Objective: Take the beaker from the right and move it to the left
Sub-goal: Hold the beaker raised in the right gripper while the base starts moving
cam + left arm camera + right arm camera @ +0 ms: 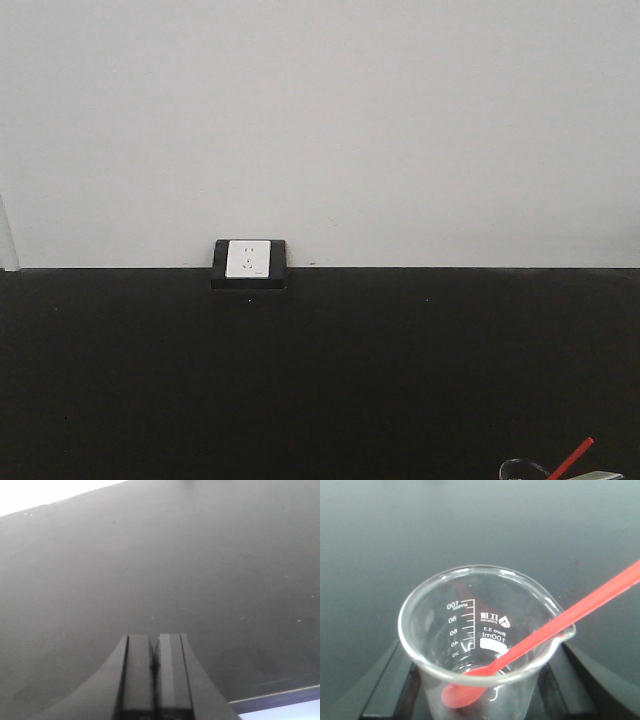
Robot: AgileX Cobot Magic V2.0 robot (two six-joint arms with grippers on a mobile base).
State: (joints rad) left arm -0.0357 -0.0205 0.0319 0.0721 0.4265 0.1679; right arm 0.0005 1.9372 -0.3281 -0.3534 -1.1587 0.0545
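My right claw (481, 685) grips the beaker (470, 625) upright between its jaws, the red stick (580, 605) leaning out. My left claw (155, 642) is closed and empty.

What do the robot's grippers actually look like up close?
Only the fingers show. The left gripper has two flat, matte dark grey fingers with straight edges, flaring into curved shoulders at the base. The right gripper has similar black, slab-like fingers, partly hidden by the beaker. No cables, markings or arm links are visible.
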